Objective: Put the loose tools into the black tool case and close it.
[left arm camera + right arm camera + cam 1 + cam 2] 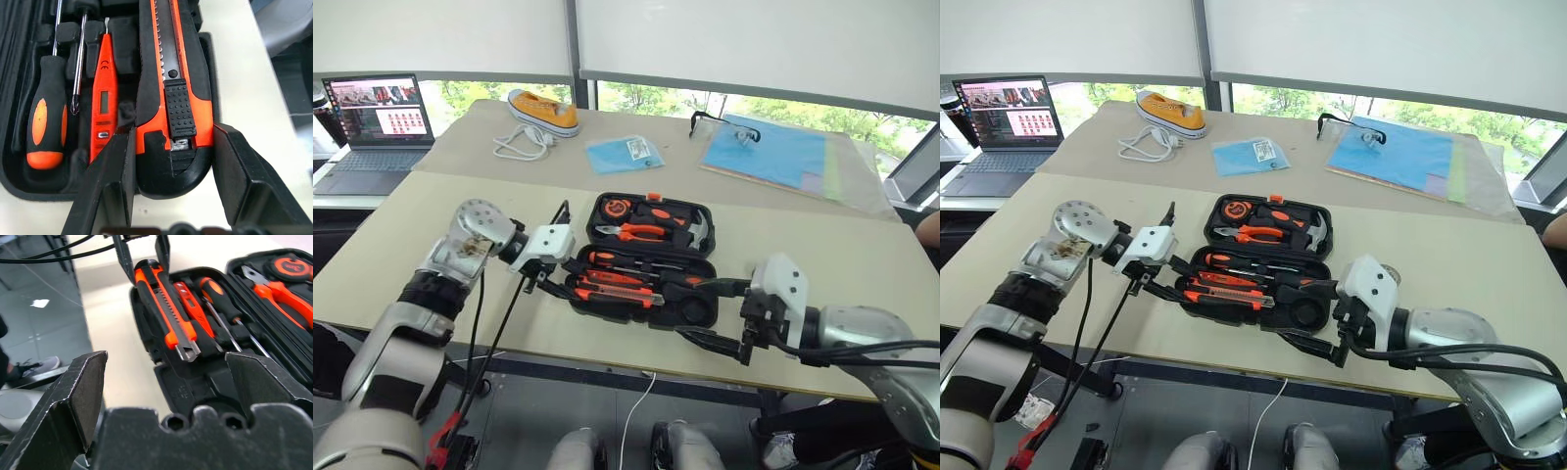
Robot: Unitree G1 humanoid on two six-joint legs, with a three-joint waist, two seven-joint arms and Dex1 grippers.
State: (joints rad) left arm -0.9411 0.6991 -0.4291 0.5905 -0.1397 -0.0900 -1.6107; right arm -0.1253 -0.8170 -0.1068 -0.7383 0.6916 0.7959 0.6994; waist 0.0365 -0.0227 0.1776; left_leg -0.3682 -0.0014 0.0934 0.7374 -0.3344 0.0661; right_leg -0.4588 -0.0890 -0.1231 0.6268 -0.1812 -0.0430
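The left gripper [173, 183] straddles the butt of the utility knife [171, 88], which lies lengthwise in the near-left half of the open tool case [690, 315], fingers seemingly pinching it, while the right gripper [729, 313] gapes empty at the case's right end.

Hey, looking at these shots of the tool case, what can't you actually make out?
- Utility knife: in the left wrist view its blade tip is cut off by the picture's edge.
- Left end effector: fingers flank the knife's butt; real contact cannot be told.
- Black tool case: in the head views the right end effector covers its near corner.
- Laptop: screen content too small to read.
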